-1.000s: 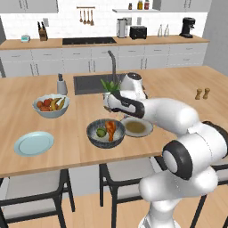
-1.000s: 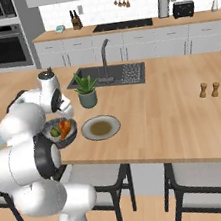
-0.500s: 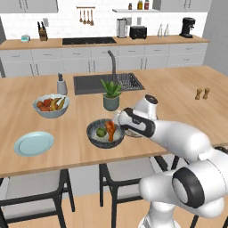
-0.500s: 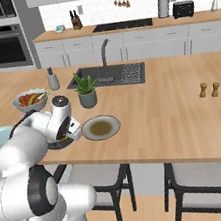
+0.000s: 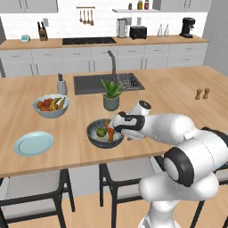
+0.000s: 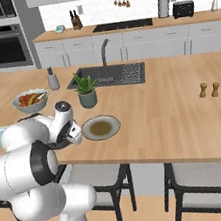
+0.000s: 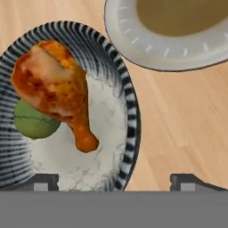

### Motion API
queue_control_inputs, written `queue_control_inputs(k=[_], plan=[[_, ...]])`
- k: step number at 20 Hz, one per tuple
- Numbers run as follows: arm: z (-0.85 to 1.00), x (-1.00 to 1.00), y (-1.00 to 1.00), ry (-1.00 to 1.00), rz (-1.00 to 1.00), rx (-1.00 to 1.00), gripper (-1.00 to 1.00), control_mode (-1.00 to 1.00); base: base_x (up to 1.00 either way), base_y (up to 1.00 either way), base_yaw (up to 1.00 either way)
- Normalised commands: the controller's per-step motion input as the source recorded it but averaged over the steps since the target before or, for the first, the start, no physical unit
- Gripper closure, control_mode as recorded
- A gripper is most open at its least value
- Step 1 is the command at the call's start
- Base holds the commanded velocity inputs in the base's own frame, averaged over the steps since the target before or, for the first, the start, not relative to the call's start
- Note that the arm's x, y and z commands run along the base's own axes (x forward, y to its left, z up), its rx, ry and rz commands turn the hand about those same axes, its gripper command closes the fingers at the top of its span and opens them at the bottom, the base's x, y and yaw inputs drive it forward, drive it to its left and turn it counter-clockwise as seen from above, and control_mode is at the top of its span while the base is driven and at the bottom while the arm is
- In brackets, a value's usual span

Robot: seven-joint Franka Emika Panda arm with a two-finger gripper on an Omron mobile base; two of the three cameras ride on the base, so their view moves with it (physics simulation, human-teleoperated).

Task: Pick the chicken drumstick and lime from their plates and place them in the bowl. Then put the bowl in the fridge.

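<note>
The dark grey bowl (image 5: 94,137) stands on the island near its front edge, with the orange-brown chicken drumstick (image 7: 58,91) lying inside over the yellow-green lime (image 7: 34,121). My gripper (image 7: 116,182) is open and low at the bowl's right side, and the striped rim (image 7: 132,127) lies between its fingertips (image 7: 44,181). Just beyond sits the grey-rimmed plate (image 6: 101,127) with nothing on its brownish centre. The light blue plate (image 5: 33,143) lies bare at the left. The fridge is out of view.
A pale bowl of mixed fruit (image 5: 51,104) and a potted plant (image 5: 111,93) stand behind the bowl, before the sink (image 5: 107,82). Salt and pepper shakers (image 5: 201,93) are far right. Stools stand under the island's front edge.
The hand has swung down from above the bowl's far side to its right rim. The bowl and the food in it have not moved.
</note>
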Motion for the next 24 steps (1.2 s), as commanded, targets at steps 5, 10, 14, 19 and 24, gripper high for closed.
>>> queue_control_inputs(k=[5,10,14,19,24], plan=[[-0.42,0.34,0.17,0.18,0.0,0.0,1.0,-1.0,0.0,0.0,0.0],[-0.16,0.05,0.08,0.09,0.0,-0.01,1.0,-1.0,0.0,0.0,0.0],[0.03,-0.02,0.0,-0.02,0.0,0.0,1.0,-1.0,0.0,0.0,0.0],[0.44,-0.28,0.0,-0.1,0.0,0.0,1.0,-1.0,0.0,0.0,0.0],[0.9,-0.68,-0.01,-0.06,-0.05,0.0,1.0,-1.0,0.0,0.0,0.0]])
